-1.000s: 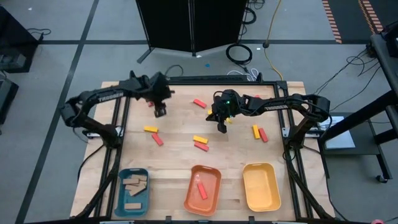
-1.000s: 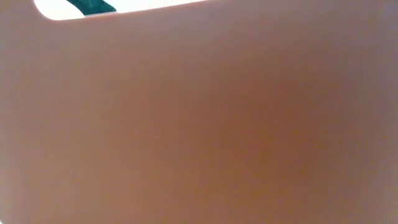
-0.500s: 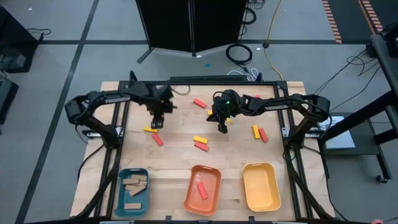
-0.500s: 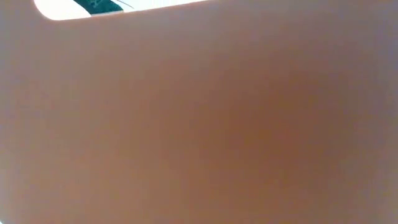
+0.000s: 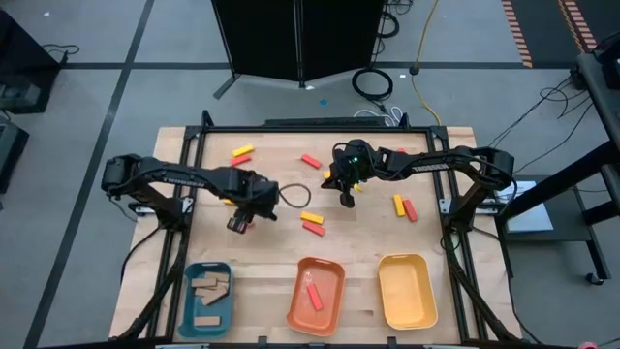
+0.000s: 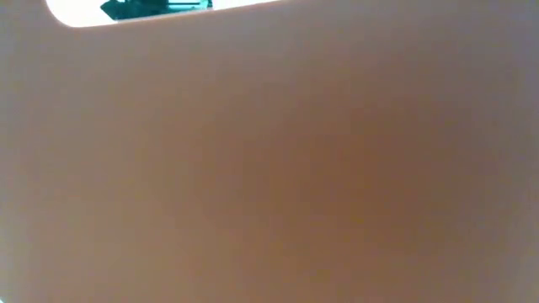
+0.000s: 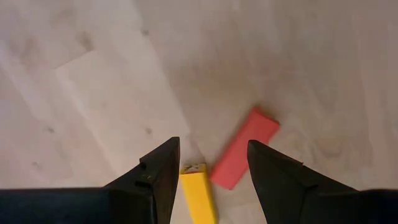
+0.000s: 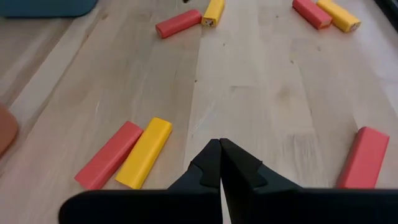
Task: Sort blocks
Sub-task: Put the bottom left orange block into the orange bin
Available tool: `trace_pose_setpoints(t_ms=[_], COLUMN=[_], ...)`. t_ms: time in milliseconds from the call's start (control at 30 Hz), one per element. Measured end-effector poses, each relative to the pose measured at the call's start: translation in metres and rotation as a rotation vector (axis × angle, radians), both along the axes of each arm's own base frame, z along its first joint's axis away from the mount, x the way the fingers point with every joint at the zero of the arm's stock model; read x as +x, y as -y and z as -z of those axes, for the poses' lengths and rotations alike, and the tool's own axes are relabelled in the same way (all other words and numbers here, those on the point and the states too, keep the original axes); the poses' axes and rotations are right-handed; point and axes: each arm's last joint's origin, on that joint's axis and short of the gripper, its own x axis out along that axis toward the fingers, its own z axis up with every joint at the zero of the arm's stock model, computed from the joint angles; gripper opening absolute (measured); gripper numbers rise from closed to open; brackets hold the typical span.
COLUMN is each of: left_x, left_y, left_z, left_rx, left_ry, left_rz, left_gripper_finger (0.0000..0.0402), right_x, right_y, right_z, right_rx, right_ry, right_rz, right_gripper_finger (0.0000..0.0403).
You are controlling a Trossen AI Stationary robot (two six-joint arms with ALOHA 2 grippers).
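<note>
My left gripper (image 5: 237,222) hovers open over the table's left-middle, fingers pointing down. In the left wrist view (image 7: 208,168) one end of a yellow block (image 7: 198,194) lies flat between its fingers, and a red block (image 7: 244,155) lies just past it. My right gripper (image 5: 346,199) is shut (image 8: 220,157) above the table's middle and holds nothing. Other red and yellow blocks lie flat on the wood: a pair (image 5: 311,222), a pair (image 5: 404,206), a pair (image 5: 242,152), and a single red one (image 5: 310,160).
Along the near edge stand a blue tray (image 5: 208,298) holding tan blocks, an orange tray (image 5: 319,295) with one red block, and a yellow tray (image 5: 407,290). The orange tray's wall (image 6: 269,168) fills nearly the whole low view. A cable loop (image 5: 292,195) hangs beside the left wrist.
My left gripper has swung from the far left of the table toward the near edge and come down over the yellow and red pair. This uncovers the yellow and red pair near the far edge. The blocks have not moved.
</note>
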Motion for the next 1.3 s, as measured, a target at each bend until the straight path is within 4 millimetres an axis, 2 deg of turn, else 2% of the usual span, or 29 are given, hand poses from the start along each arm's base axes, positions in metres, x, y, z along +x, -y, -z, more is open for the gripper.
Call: trace_pose_setpoints(t_ms=[267,567,867,1000,1167,1300], left_x=[0.007,0.013,0.017,0.017,0.018,0.019], left_y=[0.017,0.019,0.020,0.019,0.019,0.019], left_z=[0.020,0.056,0.077,0.079,0.076,0.070], left_rx=[0.014,0.017,0.021,0.035,0.053,0.050], left_ry=[-0.098,-0.289,-0.373,-0.380,-0.365,-0.343], left_rz=[0.064,0.081,0.083,0.085,0.079,0.076], left_gripper_finger=[0.0185,0.0185,0.0182,0.0151,0.0077,0.0073], right_x=[-0.003,-0.016,-0.013,-0.010,-0.007,-0.004], right_y=[-0.004,-0.024,-0.040,-0.043,-0.047,-0.053], right_z=[0.010,0.053,0.056,0.054,0.052,0.050], right_rx=[0.043,0.134,0.155,0.148,0.138,0.108], right_ry=[-0.092,-0.216,-0.196,-0.164,-0.138,-0.098], right_rz=[-0.003,-0.001,-0.023,-0.034,-0.050,-0.088], right_gripper_finger=[0.0000,0.0000,0.0000,0.0000,0.0000,0.0000])
